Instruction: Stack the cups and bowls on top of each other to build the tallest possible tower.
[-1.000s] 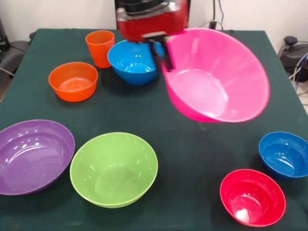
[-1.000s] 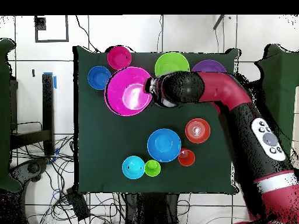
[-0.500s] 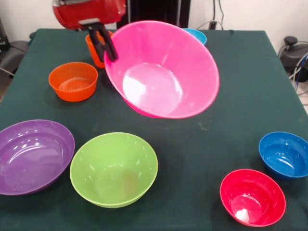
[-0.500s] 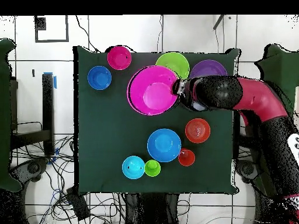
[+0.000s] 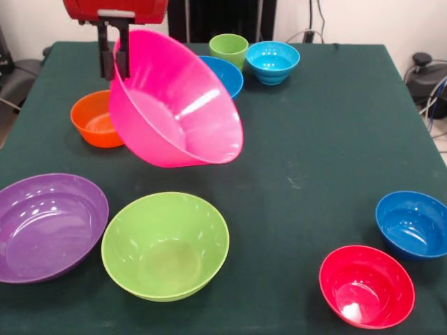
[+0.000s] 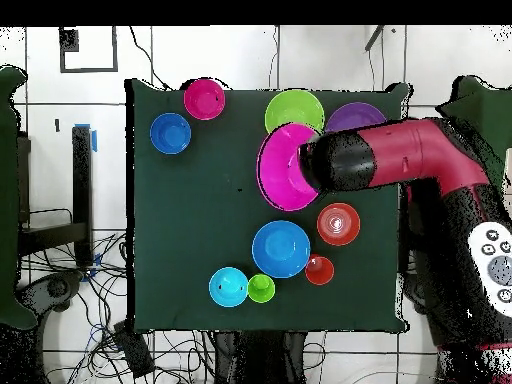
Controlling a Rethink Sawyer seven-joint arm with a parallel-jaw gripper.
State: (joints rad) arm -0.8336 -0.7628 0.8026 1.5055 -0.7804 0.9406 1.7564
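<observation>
My gripper point(image 5: 115, 68) is shut on the rim of the huge pink bowl point(image 5: 174, 105) and holds it tilted in the air, above the table's left half. The bowl hides part of the medium orange bowl point(image 5: 92, 123) and the large blue bowl point(image 5: 223, 72). The orange cup is hidden in the front view and shows in the overhead view point(image 6: 319, 270). The light green cup point(image 5: 229, 49) and a small blue bowl point(image 5: 272, 61) stand at the far side. The purple bowl point(image 5: 49, 227), lime green bowl point(image 5: 165, 244), red bowl point(image 5: 367, 285) and another small blue bowl point(image 5: 413, 225) stand near the front.
In the overhead view the arm point(image 6: 400, 165) reaches in from the right over the pink bowl point(image 6: 278, 165), between the purple bowl and the orange bowl point(image 6: 338, 224). Cables lie on the floor past the table's edges.
The gripper has carried the pink bowl leftwards in the front view, from right of the large blue bowl to in front of it and the orange bowl. The green cup and a small blue bowl now show.
</observation>
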